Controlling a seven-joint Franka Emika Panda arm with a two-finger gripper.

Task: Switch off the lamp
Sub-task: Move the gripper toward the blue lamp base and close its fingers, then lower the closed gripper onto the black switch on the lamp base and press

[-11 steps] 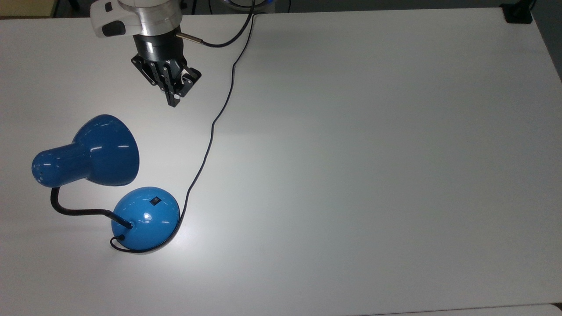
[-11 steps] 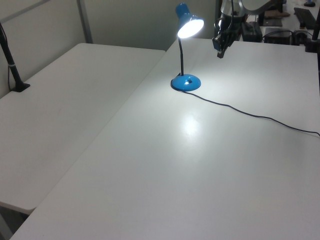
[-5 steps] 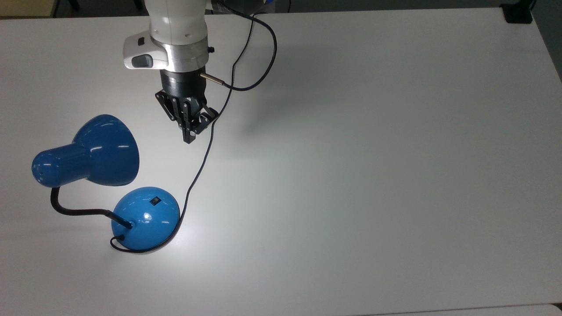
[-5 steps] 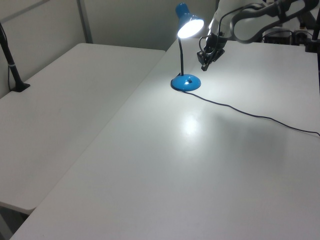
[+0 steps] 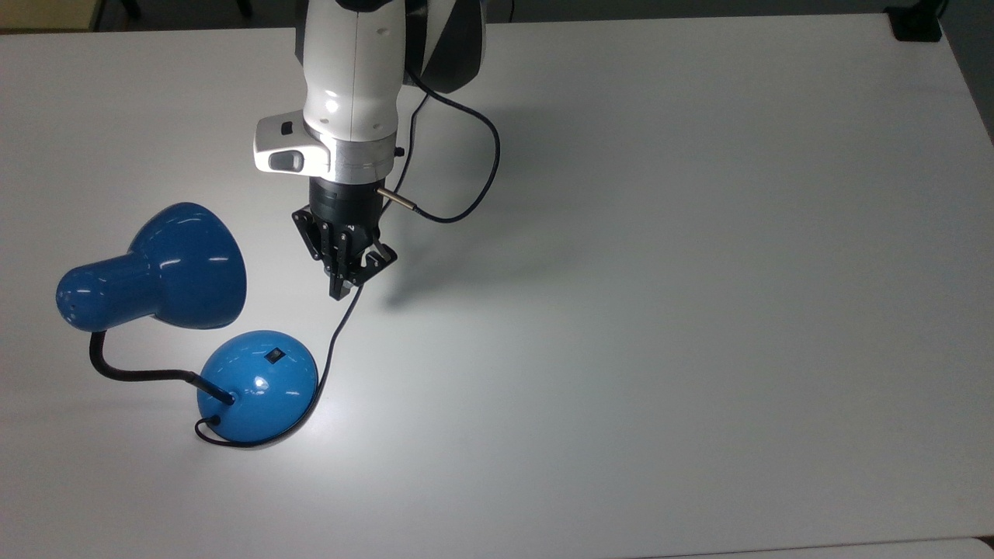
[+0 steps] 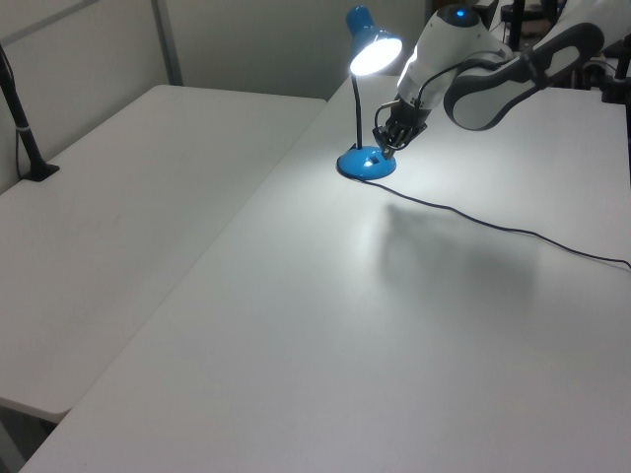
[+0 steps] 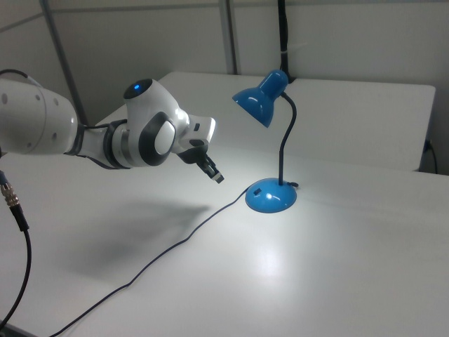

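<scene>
White tabletop (image 5: 660, 310) spreads across the top view, with the lamp (image 5: 256, 384) near its left edge: shade (image 5: 167, 268) toward the back, domed base toward the front, switch (image 5: 274, 356) on top of the dome. The gripper (image 5: 342, 291) has travelled from the table's back edge toward the base within the last second and now hangs over the cord (image 5: 334, 334), near the base but not touching it. Its fingers look pressed together, holding nothing.

From the left view, the shade (image 6: 376, 51) is glowing and a bright patch lies on the table (image 6: 296, 325), so the lamp is lit. The gripper (image 6: 386, 146) has dropped from beside the shade to just above the base (image 6: 366, 164).

On the right view, the gripper (image 7: 216, 176) points down at an angle toward the base (image 7: 271, 198), apart from it, with the cord (image 7: 175, 246) trailing toward the front edge. The approach looks nearly complete; pressing the switch remains, and that calls for a small, well-aimed push.
</scene>
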